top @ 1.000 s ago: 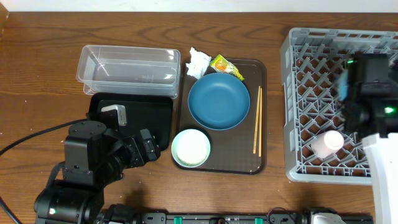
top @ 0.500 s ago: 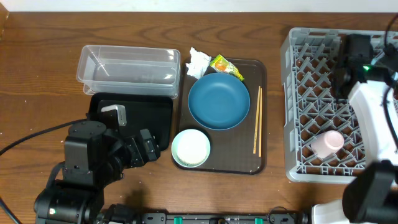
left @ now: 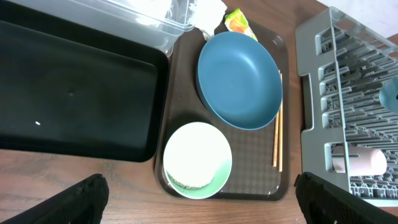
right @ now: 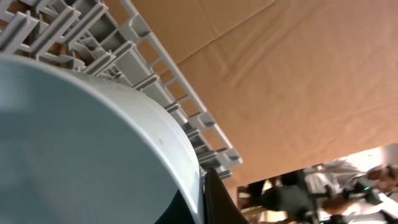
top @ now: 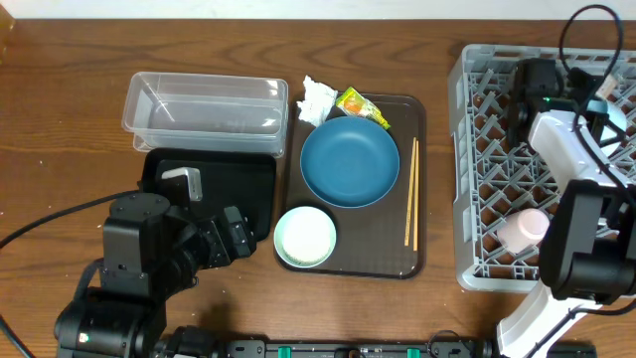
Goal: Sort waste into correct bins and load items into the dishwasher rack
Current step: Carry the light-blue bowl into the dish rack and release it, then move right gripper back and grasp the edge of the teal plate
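The brown serving tray (top: 417, 261) holds the dark-blue bowl (top: 350, 161), the pale-green bowl (top: 305, 237), the wooden chopsticks (top: 410, 192), the white tissue (top: 318, 99) and the yellow-green snack wrapper (top: 361, 107). The pink cup (top: 524, 229) lies in the grey dishwasher rack (top: 465, 179). My right gripper (top: 529, 88) is over the rack's back part. In the right wrist view it (right: 204, 198) is shut on the rim of the white-blue bowl (right: 81, 143). My left gripper (left: 208, 204) is open and empty, near the table's front edge.
The clear tub (top: 204, 104) stands at the back left, with the black tray (top: 214, 189) in front of it. A white speck (left: 37, 122) lies on the black tray. The rack's wall (left: 314, 93) rises to the right of the serving tray.
My right arm has come down and moved a little towards the rack's back, carrying the bowl. The pink cup now shows uncovered. The left arm has not moved.
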Controlling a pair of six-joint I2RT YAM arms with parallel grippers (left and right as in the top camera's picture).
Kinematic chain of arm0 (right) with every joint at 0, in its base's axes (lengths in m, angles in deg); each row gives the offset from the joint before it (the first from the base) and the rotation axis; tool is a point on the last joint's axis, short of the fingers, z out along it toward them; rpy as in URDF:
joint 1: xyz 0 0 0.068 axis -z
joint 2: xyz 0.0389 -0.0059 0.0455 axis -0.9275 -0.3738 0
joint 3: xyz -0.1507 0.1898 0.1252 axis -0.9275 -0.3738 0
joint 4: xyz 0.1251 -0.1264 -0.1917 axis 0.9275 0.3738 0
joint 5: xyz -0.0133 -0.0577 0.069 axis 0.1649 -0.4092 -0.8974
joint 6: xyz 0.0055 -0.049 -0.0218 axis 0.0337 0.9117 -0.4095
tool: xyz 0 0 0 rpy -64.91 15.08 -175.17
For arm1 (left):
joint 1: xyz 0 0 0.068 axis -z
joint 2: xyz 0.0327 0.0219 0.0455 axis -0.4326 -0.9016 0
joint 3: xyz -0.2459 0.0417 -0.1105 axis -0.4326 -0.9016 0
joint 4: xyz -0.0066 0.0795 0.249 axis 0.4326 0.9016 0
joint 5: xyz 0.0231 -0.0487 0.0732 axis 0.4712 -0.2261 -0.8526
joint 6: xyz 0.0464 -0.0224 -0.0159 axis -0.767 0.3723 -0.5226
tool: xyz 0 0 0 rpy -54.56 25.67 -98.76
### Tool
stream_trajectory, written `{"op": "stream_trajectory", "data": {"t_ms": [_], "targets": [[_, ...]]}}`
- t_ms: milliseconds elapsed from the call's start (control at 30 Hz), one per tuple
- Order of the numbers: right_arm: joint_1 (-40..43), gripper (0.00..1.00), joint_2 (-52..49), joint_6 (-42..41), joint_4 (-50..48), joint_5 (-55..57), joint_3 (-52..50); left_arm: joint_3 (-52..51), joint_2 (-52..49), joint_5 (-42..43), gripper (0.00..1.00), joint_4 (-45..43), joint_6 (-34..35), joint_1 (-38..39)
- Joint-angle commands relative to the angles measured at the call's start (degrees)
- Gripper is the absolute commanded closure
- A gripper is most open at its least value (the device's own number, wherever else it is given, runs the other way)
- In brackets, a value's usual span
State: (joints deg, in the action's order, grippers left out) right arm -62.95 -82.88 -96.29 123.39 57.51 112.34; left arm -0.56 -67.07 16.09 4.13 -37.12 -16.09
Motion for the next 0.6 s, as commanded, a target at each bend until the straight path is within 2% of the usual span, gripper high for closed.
{"op": "stream_trajectory", "data": {"t_ms": [0,233,300,333,400,500,567], "targets": [[-2.95,0.99,-2.93,3.34,0.31,-1.64,-0.04,0.83,0.11,-0.37,0.02,-0.04,-0.13,0.00],[-9.66,0.97,-3.61,3.39,0.50,-1.16,-0.04,0.85,0.11,-0.37,0.02,-0.04,-0.13,0.00],[-10.49,0.82,-3.61,4.59,0.61,-1.14,-0.04,0.83,0.11,-0.37,0.02,-0.04,-0.13,0.00],[-10.93,0.65,-3.61,5.92,0.72,-1.09,-0.04,0.85,0.11,-0.37,0.02,-0.04,-0.13,0.02],[-11.72,0.46,-3.54,6.14,0.79,-1.36,-0.04,0.83,0.11,-0.37,0.02,-0.04,-0.13,0.00],[-13.75,0.32,-2.58,6.14,0.94,-3.50,0.00,0.83,0.11,-0.37,0.02,-0.04,-0.13,0.00],[-14.84,0.30,-1.33,6.14,0.90,-5.92,0.02,0.83,0.11,-0.37,0.02,-0.04,-0.13,0.00]]}}
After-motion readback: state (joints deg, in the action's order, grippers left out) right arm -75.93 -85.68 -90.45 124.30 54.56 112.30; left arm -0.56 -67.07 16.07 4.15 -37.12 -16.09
